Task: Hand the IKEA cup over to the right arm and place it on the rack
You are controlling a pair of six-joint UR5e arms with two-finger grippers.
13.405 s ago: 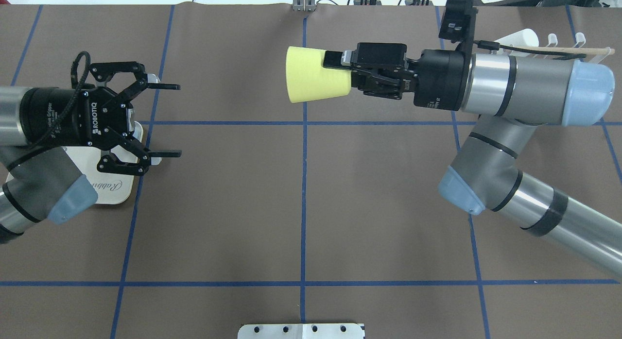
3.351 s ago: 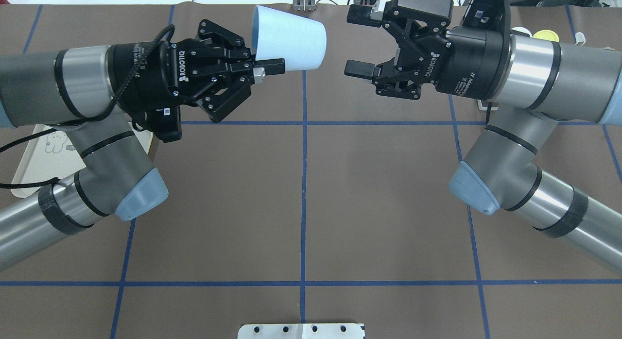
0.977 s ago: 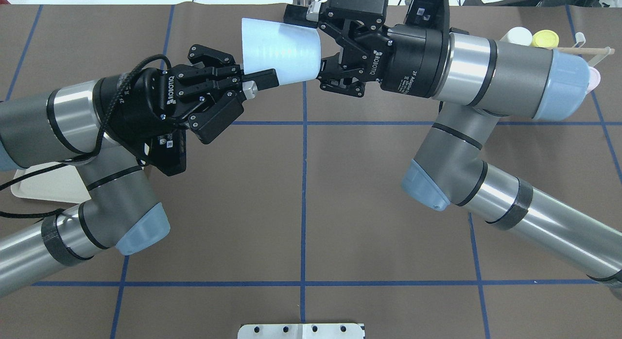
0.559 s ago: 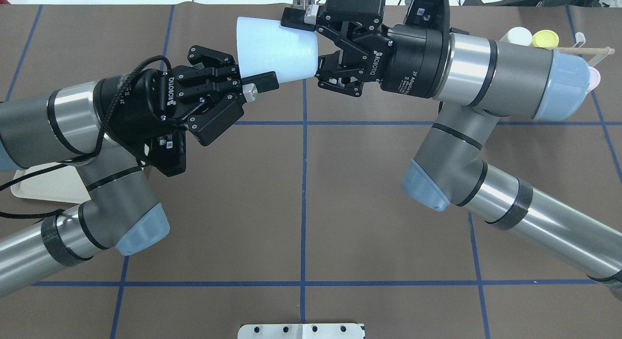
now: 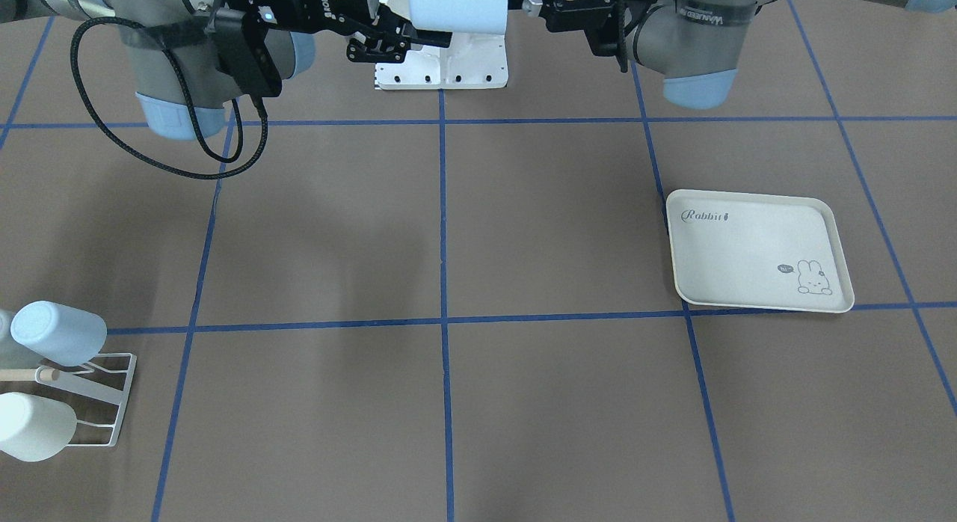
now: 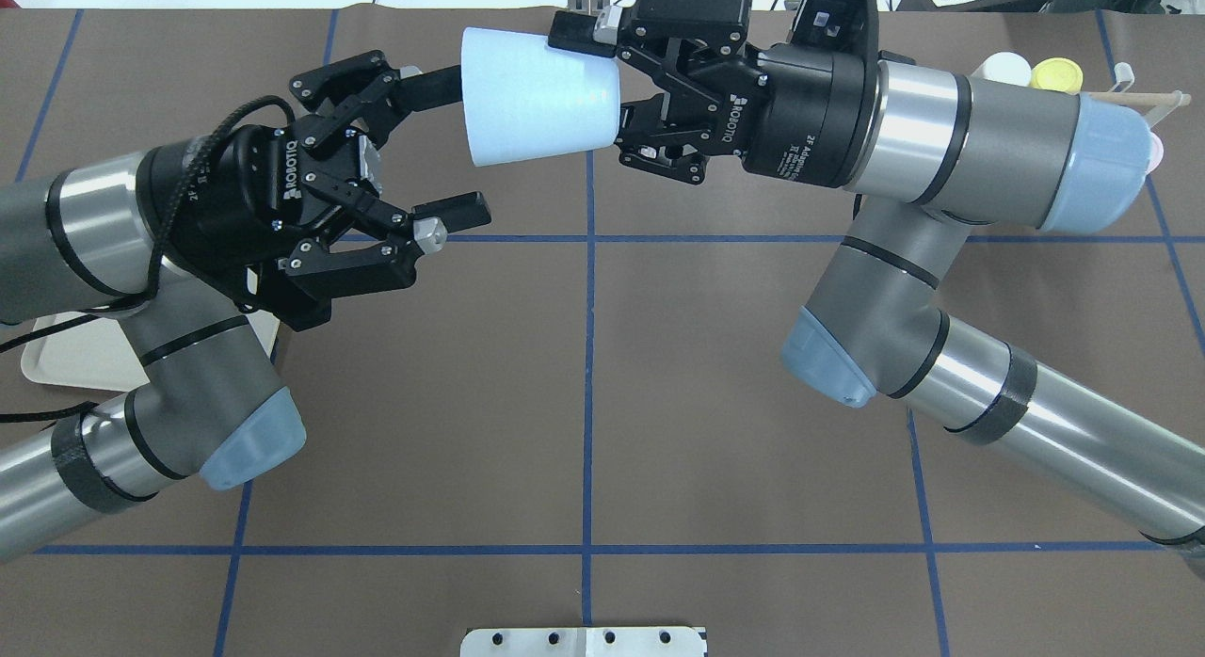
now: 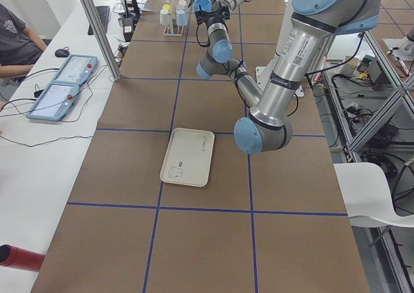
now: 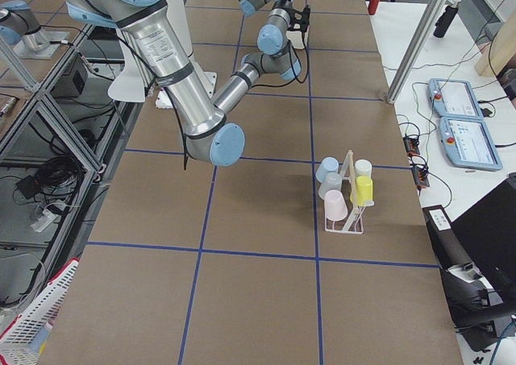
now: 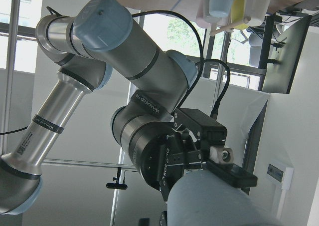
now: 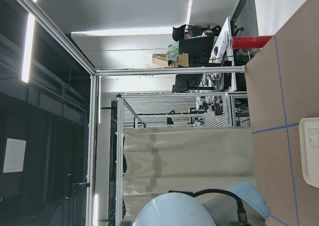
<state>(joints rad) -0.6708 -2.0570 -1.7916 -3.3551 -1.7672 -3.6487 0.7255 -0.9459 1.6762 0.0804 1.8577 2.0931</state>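
Overhead: the left tool (image 6: 468, 141) has sprung open off the pale blue tapered plastic cup (image 6: 537, 97). The right tool (image 6: 598, 81) alone clamps its narrow end, well apart from the white wire rack (image 6: 1139, 98), so the handover looks done.

Front-facing: bare brown surface (image 5: 568, 230) lies open up to the rack at its edge.

Right side: other cups (image 8: 330, 189) crowd the rack's prongs.

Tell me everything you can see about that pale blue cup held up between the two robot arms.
The cup is plain pale blue, smooth, plastic-looking, tapered, without a handle. It hangs sideways above the table, wide mouth toward the left arm, narrow base toward the right. The right claw is shut on its base end. The left claw stands open beside the mouth; whether a finger touches the rim is unclear.
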